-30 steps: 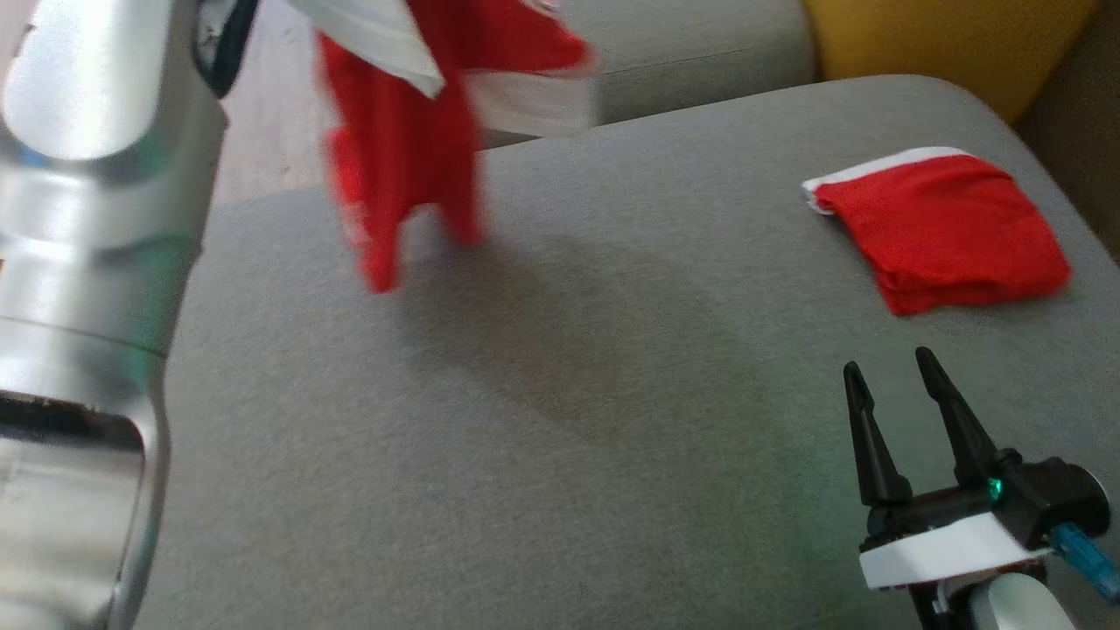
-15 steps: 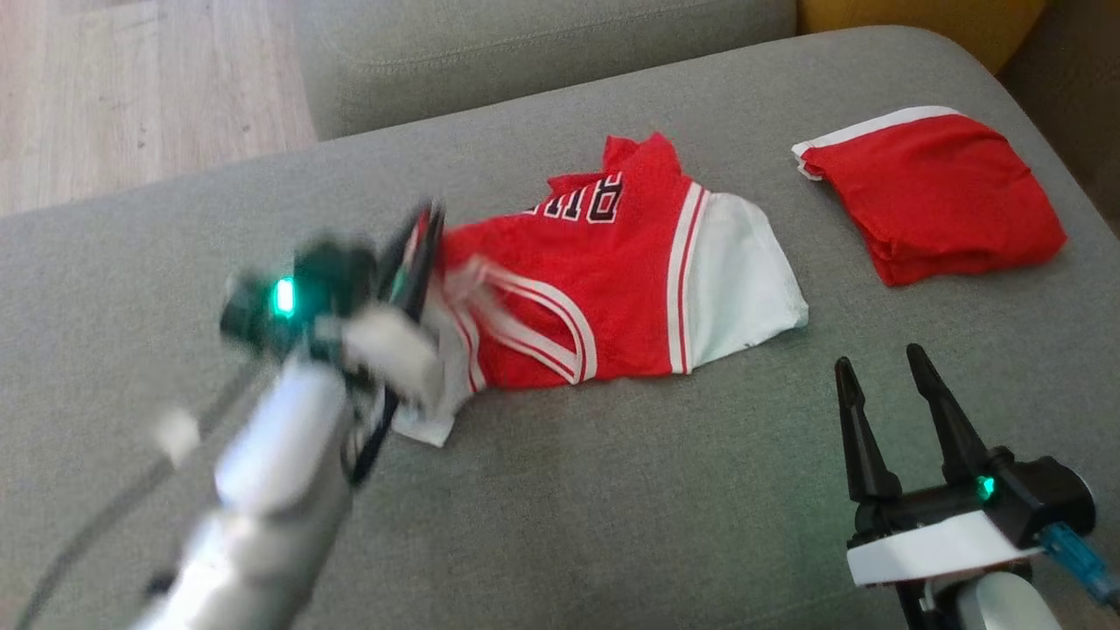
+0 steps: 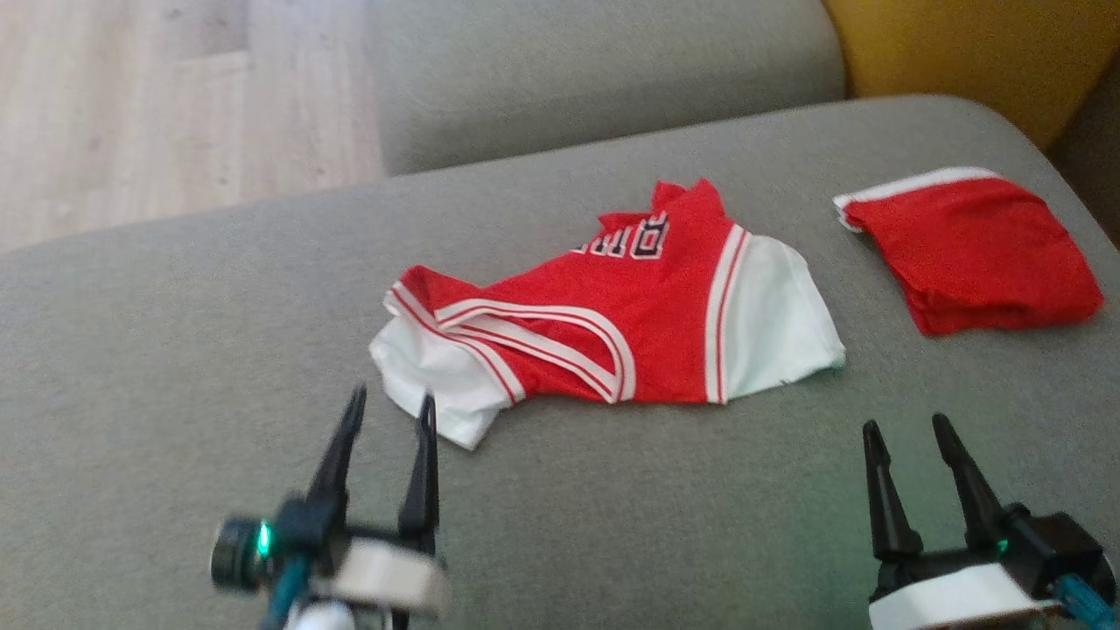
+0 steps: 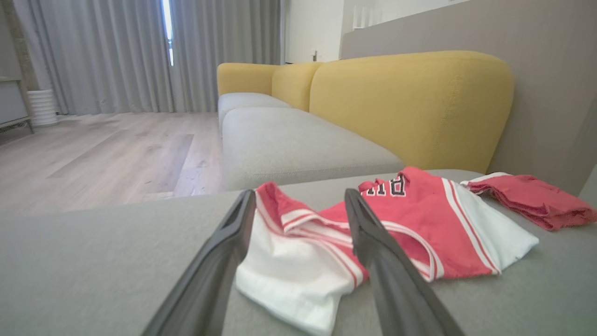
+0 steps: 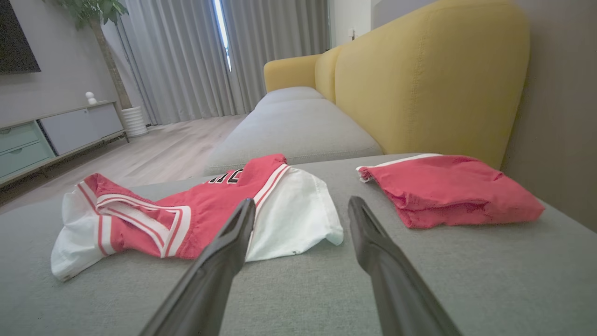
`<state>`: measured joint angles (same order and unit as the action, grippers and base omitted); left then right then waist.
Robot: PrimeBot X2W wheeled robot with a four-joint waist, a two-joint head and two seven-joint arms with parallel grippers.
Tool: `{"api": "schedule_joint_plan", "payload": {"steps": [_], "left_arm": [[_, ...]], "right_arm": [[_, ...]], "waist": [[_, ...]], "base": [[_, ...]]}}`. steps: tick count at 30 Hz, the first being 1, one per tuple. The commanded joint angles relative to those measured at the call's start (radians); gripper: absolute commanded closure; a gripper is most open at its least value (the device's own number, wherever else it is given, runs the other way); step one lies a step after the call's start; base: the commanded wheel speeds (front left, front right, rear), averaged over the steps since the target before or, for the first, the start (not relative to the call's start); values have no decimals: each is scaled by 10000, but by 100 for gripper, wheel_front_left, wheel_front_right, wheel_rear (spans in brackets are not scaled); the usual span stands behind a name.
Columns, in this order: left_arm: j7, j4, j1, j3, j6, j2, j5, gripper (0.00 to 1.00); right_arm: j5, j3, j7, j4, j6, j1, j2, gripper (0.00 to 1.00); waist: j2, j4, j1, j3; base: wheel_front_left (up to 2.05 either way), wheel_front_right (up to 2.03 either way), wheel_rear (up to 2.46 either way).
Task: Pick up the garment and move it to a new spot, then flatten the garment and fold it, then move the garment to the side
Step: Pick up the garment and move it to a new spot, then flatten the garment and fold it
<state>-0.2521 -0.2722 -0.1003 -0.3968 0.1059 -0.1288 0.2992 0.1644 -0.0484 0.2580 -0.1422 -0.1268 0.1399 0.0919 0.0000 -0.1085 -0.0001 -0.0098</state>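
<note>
you're looking at a grey cushion [image 3: 175, 350]. near its middle a red and white jersey [image 3: 630, 324] lies rumpled, partly doubled over itself. to the jersey's right, apart from it and near the cushion's edge, lies a folded red garment [image 3: 971, 254].

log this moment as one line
jersey: crumpled on grey cushion, not flattened | left end effector: open, by jersey's white corner | right end effector: open, apart from cloth | folded red garment: right of jersey
</note>
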Motion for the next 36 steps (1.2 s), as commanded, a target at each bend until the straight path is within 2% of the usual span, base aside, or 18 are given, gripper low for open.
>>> {"api": "schedule_joint_plan", "payload": {"steps": [1, 6, 13, 25, 36], "left_arm": [[-95, 952, 450, 557, 91, 71, -516, 0], [-95, 2408, 1995, 1057, 360, 321, -1399, 0], [-96, 2886, 3256, 1491, 431, 447, -1984, 0], [-97, 3047, 3719, 2004, 278, 610, -2128, 0], [-97, 3011, 3728, 2005, 161, 731, -2182, 0]], "right_arm": [[-104, -163, 38, 214, -39, -135, -33, 0], [-268, -226, 38, 43, -39, 104, -111, 0], [-497, -214, 38, 68, -39, 405, -190, 0], [-555, -167, 38, 131, -39, 679, -284, 0], [-512, -168, 38, 168, -39, 665, -322, 0]], "waist": [[0, 488, 1, -489], [0, 810, 1, -909], [0, 1093, 1, -1245], [0, 1284, 1, -1415], [0, 1270, 1, -1364]], "base": [[0, 0, 0], [0, 0, 0], [0, 0, 0], [0, 0, 0], [0, 0, 0]]}}
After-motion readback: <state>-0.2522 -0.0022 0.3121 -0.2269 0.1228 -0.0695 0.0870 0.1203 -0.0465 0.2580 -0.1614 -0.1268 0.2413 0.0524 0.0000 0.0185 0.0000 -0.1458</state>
